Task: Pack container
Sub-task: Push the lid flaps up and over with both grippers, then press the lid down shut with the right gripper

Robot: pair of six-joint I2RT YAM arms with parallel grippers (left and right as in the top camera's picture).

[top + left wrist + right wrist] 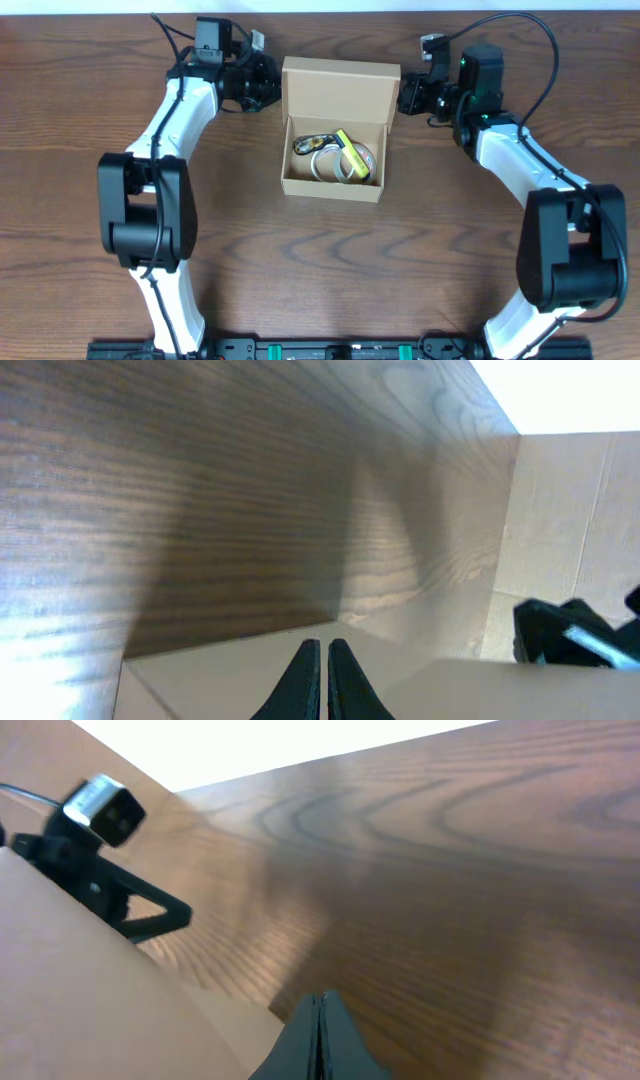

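Note:
The container [333, 189] is a tan cardboard box in the middle of the table, its flap lid [340, 92] standing open at the far side. Tape rolls [335, 160] and a yellow item [349, 152] lie inside. My left gripper [272, 88] is shut and empty, at the lid's left edge; its tips [324, 645] sit over tan cardboard [240, 670]. My right gripper [404, 97] is shut and empty at the lid's right edge; its tips [320, 996] are beside the cardboard [70, 990].
Dark wood table [90, 90] all round the box. The left arm [150, 190] and right arm [560, 210] flank the box. The other arm's wrist camera [105, 810] shows in the right wrist view.

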